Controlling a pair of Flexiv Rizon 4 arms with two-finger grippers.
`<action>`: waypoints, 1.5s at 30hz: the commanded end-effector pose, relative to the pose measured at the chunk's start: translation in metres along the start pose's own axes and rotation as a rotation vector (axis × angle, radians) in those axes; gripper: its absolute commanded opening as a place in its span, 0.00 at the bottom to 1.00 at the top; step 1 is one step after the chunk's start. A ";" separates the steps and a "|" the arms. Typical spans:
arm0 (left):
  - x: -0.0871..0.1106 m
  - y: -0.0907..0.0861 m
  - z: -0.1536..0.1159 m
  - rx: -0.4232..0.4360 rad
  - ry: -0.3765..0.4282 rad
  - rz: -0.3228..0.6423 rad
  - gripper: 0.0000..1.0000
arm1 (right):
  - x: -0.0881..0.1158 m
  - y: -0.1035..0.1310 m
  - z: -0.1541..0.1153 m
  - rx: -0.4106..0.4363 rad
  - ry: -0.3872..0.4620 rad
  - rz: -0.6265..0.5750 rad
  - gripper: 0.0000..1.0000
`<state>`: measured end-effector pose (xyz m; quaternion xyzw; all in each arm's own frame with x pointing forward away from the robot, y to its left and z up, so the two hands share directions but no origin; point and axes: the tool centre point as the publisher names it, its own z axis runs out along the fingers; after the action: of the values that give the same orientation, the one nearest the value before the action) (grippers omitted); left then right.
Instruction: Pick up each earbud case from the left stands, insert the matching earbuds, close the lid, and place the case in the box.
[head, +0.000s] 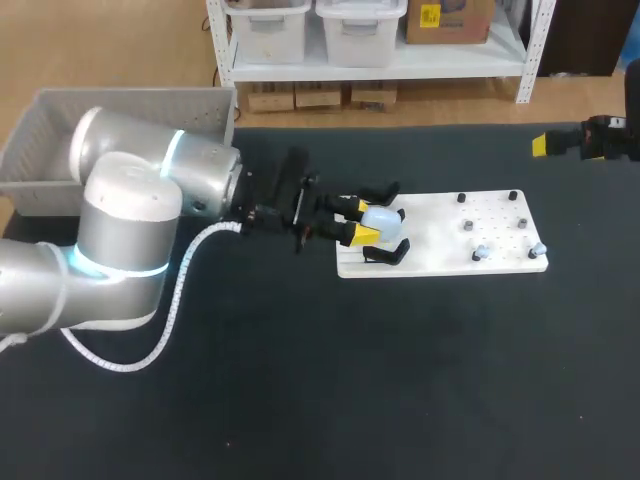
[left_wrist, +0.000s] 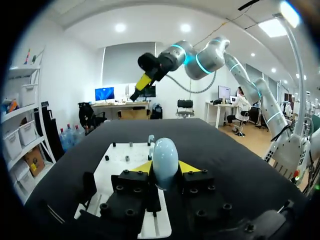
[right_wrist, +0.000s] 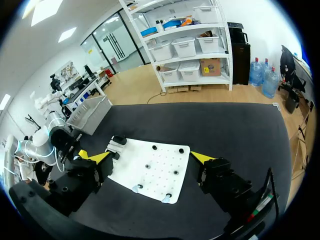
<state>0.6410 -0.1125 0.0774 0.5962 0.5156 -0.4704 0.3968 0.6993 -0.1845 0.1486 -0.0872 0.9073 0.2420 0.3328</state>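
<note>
A pale blue, egg-shaped earbud case (head: 383, 220) sits at the left end of the white board (head: 440, 240), between two black stands (head: 386, 252). My left gripper (head: 358, 221) is shut on it, one yellow tip on each side. In the left wrist view the earbud case (left_wrist: 165, 156) stands upright between the left gripper's (left_wrist: 166, 169) fingers, over the white board (left_wrist: 127, 150). Two small pale earbuds (head: 481, 252) rest on pegs near the board's front right corner. My right gripper (right_wrist: 150, 157) stands open, high above the board, with nothing between its fingers; in the head view the right gripper (head: 545, 145) is at the far right.
A grey plastic box (head: 60, 120) stands at the table's back left, behind my left arm. Several small dark pegs (head: 466, 227) stick up from the right half of the board. The black tabletop (head: 400, 380) stretches wide in front of the board.
</note>
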 end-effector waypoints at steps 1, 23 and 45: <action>-0.005 -0.009 -0.002 -0.035 -0.076 0.013 0.00 | 0.000 0.000 0.000 0.000 0.001 0.000 1.00; -0.026 -0.013 0.000 -0.026 -0.157 -0.005 0.00 | 0.000 0.000 0.000 0.000 0.001 0.000 1.00; -0.025 -0.009 -0.002 -0.054 -0.158 0.007 0.00 | 0.008 0.023 -0.006 -0.021 0.009 -0.085 1.00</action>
<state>0.6340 -0.1158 0.1031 0.5499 0.4920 -0.5026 0.4505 0.6938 -0.1729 0.1508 -0.1243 0.9034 0.2356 0.3360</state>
